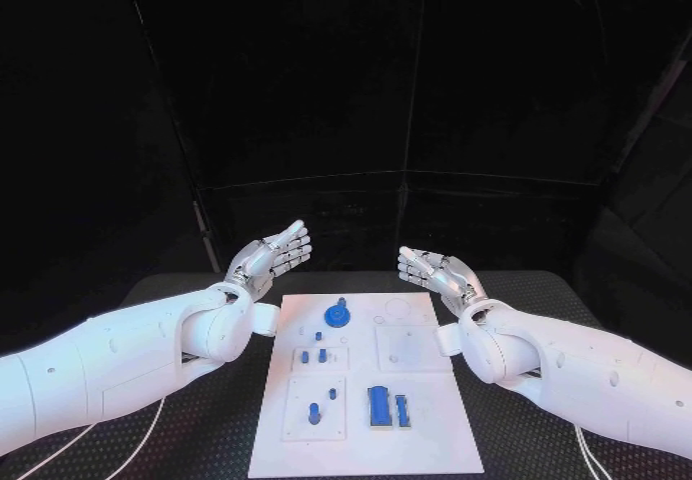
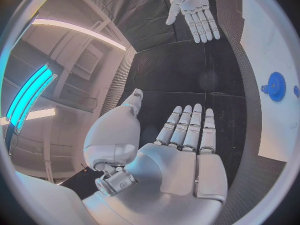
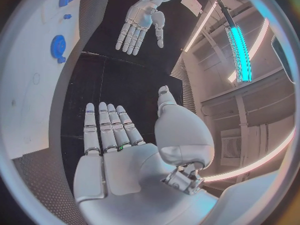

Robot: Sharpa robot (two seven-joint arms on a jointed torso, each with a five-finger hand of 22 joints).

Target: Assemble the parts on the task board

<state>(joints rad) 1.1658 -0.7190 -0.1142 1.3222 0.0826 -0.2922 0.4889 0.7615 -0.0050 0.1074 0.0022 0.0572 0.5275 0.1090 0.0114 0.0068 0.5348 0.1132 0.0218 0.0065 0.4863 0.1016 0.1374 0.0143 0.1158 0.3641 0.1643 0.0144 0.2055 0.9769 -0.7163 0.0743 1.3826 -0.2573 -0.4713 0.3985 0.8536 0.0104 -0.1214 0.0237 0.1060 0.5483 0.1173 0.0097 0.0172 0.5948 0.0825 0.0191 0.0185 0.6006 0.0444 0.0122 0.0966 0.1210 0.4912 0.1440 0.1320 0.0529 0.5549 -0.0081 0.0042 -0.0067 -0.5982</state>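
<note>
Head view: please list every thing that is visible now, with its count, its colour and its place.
task board: one, white, middle of the black table, between the two arms.
round gear-like part: one, blue, at the board's far end.
small parts: several, blue, in the board's middle left area; exact count unclear.
long block parts: two, blue, side by side near the board's near end, right of centre.
table: one, black, under the board.
left hand: one, silver, open, raised beyond the board's far left corner.
right hand: one, silver, open, raised beyond the far right corner.
</note>
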